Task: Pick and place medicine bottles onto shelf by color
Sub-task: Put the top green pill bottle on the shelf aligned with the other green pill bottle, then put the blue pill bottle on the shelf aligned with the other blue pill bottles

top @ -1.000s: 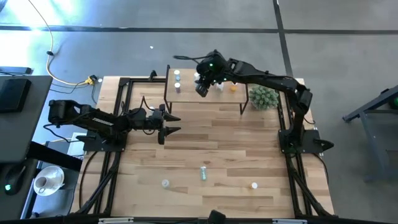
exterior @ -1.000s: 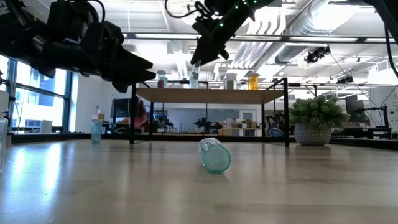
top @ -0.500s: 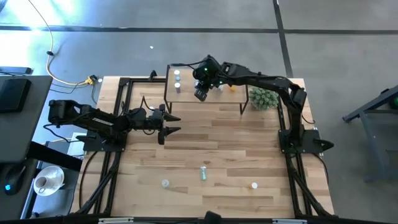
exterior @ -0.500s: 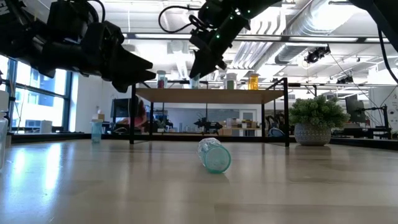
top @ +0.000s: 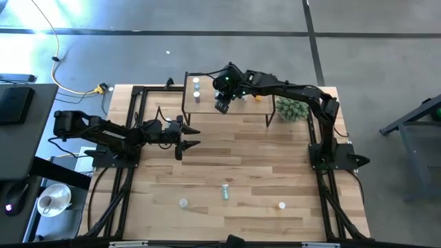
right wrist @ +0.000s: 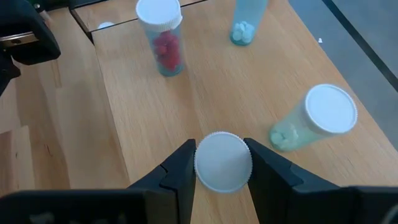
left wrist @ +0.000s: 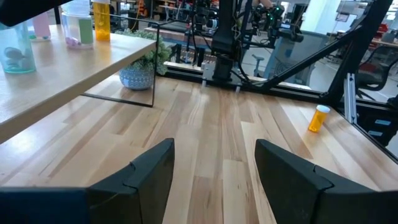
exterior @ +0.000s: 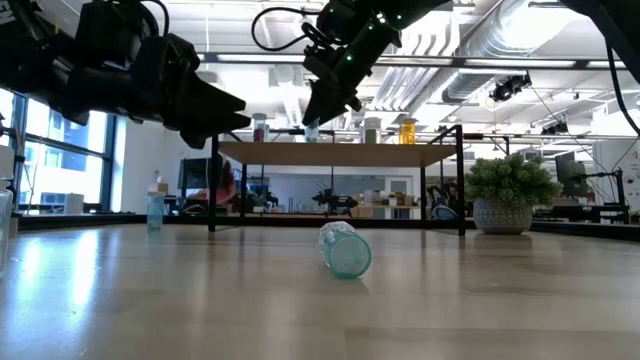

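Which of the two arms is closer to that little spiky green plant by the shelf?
The right. Its gripper hangs over the shelf, holding a white-capped bottle, well to the left of the plant. The left gripper waits open, farther off toward the table's other side.

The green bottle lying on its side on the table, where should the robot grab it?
Probably around the middle of its round body, coming straight down. The green bottle lies flat on the table, so its cap points sideways and cannot be pinched from above. The fingers should close across its narrow width, not along its length. Nothing stands close beside it.
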Robot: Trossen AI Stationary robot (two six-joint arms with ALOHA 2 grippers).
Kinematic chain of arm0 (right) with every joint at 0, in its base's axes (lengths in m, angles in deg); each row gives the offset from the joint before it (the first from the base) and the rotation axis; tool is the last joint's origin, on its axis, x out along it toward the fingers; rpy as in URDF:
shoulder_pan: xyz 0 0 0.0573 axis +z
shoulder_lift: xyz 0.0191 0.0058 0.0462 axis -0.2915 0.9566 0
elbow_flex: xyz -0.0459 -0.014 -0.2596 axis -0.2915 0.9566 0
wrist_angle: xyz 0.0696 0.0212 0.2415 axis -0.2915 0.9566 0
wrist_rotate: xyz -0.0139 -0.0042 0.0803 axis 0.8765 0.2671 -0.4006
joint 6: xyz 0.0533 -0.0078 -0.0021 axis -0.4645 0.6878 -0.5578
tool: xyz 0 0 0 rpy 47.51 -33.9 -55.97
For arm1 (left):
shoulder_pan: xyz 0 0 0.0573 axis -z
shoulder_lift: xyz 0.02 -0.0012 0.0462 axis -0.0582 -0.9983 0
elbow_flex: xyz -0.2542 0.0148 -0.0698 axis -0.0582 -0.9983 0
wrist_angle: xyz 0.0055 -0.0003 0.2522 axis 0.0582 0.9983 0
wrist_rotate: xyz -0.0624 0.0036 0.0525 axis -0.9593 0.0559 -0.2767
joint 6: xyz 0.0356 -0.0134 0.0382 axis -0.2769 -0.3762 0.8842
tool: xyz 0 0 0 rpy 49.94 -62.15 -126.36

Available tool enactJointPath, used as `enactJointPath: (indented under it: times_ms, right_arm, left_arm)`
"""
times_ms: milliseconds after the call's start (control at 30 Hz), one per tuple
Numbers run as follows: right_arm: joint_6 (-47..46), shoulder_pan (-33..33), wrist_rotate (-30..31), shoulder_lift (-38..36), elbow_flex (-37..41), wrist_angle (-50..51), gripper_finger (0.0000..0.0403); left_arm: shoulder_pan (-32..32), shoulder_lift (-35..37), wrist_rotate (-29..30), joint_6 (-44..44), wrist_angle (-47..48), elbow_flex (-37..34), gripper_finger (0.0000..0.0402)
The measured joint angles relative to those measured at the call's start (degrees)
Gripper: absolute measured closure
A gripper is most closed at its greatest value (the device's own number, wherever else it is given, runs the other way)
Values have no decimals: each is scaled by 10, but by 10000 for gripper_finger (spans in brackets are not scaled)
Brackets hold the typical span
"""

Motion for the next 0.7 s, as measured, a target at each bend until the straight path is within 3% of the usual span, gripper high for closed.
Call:
enactJointPath:
  times_ms: [400,700]
  right_arm:
    - [-1,1,1,1,1,4,209]
    - [0,1,1,0,-15,25,197]
  left_arm:
    - [0,0,0,0,0,0,190]
    - [0,0,1,0,11,0,190]
